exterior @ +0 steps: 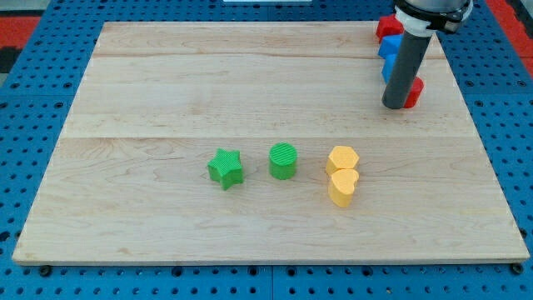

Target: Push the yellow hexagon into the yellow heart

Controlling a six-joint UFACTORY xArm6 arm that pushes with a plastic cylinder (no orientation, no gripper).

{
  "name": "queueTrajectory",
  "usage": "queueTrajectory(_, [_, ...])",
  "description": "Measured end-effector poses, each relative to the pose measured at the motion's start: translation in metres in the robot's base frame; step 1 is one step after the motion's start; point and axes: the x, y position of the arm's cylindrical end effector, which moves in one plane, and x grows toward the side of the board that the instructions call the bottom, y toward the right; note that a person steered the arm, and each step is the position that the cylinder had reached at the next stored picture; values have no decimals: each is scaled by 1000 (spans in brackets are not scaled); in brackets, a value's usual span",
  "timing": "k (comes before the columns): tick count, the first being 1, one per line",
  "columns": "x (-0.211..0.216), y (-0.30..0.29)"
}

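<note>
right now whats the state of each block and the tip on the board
yellow hexagon: touching the yellow heart, just above it in the view
yellow heart: against the hexagon
green cylinder: standing alone
green star: standing alone
red blocks: at the view's top right, partly hidden by the rod
blue blocks: same cluster, partly hidden
my tip: beside that cluster, far from the yellow pair

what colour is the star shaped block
Green; the star shows clearly in the camera view.

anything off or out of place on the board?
Nothing odd. Yellow hexagon already sits against yellow heart. My tip is far off at the view's top right, by the red and blue blocks.
</note>
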Motion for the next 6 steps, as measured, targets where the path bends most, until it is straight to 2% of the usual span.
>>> queueTrajectory(2, [8,-42])
queueTrajectory(5, [20,-60])
queueTrajectory(6, [50,-77])
